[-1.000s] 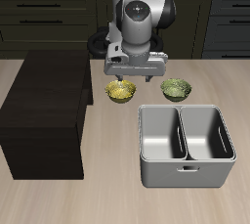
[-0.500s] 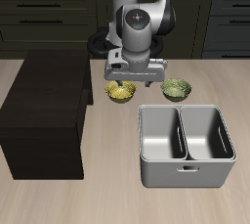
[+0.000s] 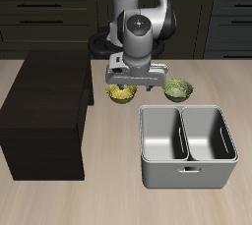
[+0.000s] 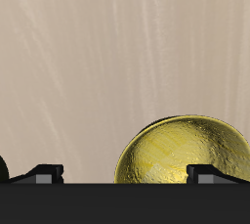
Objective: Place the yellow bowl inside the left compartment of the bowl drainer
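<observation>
The yellow bowl [image 3: 120, 94] sits on the table behind the bowl drainer [image 3: 187, 176], close to the dark cabinet. My gripper [image 3: 131, 84] hangs just above it, open, with nothing between its fingers. In the wrist view the yellow bowl [image 4: 182, 156] shows its patterned inside, and one fingertip [image 4: 216, 172] lies over it while the other fingertip [image 4: 41, 172] is off to its side. The drainer's two wells are empty, and its left compartment [image 3: 162, 136] is the well nearer the cabinet.
An olive-green bowl [image 3: 177, 89] stands beside the yellow one, behind the drainer's other well. A dark brown cabinet block [image 3: 44, 111] takes up one side of the table. Dark kitchen cupboards run along the back.
The gripper has come down a little and shifted slightly toward the table's front, closer to the yellow bowl. The bowls and drainer have not moved.
</observation>
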Robot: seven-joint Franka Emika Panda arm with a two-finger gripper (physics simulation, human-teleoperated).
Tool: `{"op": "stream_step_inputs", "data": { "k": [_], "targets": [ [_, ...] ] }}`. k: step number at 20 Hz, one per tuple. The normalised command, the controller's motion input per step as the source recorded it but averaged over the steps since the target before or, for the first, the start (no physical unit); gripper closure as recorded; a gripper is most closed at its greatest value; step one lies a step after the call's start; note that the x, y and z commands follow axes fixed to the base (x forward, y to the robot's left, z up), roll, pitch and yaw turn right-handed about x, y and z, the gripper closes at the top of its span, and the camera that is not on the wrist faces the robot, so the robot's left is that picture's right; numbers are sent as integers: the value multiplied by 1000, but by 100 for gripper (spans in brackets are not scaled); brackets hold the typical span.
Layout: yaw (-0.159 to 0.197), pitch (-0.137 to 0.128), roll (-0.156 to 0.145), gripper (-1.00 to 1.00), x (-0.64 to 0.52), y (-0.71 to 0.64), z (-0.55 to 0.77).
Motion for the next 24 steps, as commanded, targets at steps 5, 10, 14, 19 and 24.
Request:
{"op": "stream_step_inputs", "data": {
  "k": [5,10,14,19,24],
  "targets": [
    [-18,16,5,-100,-10,4,-100],
    [-16,12,11,-100,-13,32,-81],
    [-15,-1,58,-100,-56,80,-59],
    [-12,4,23,100,-28,33,-45],
    [-25,17,2,100,-4,-13,-25]
  ]
}}
